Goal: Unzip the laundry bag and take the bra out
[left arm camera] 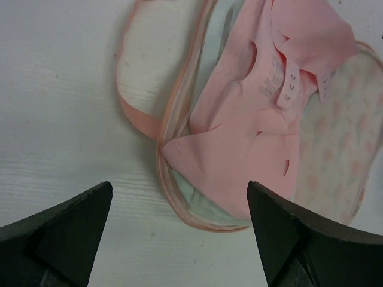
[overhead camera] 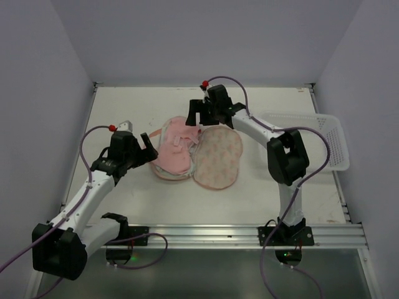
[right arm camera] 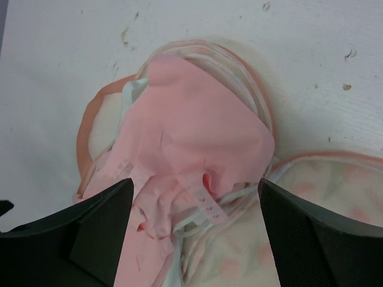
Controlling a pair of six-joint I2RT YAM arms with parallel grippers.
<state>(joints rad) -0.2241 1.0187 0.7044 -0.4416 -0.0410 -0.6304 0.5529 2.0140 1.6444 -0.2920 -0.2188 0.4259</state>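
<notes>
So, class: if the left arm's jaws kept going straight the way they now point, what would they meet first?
Most likely the near rim of the opened laundry bag, then the pink bra lying in it. The left gripper is open, with bare table just ahead; its height above the table is hard to judge.

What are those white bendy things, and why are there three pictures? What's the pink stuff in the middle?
The white bendy things are two robot arms bolted to a table. Each ends in a two-finger pincher called a gripper. One picture looks down from above. The other two come from small cameras on the wrists, so the dark shapes at the bottom are the robot's own fingers. In the middle lies the laundry bag, a soft pouch, already open. A pink bra lies on it. The left gripper and the right gripper are both open, holding nothing. On the right stands a white plastic basket.
</notes>
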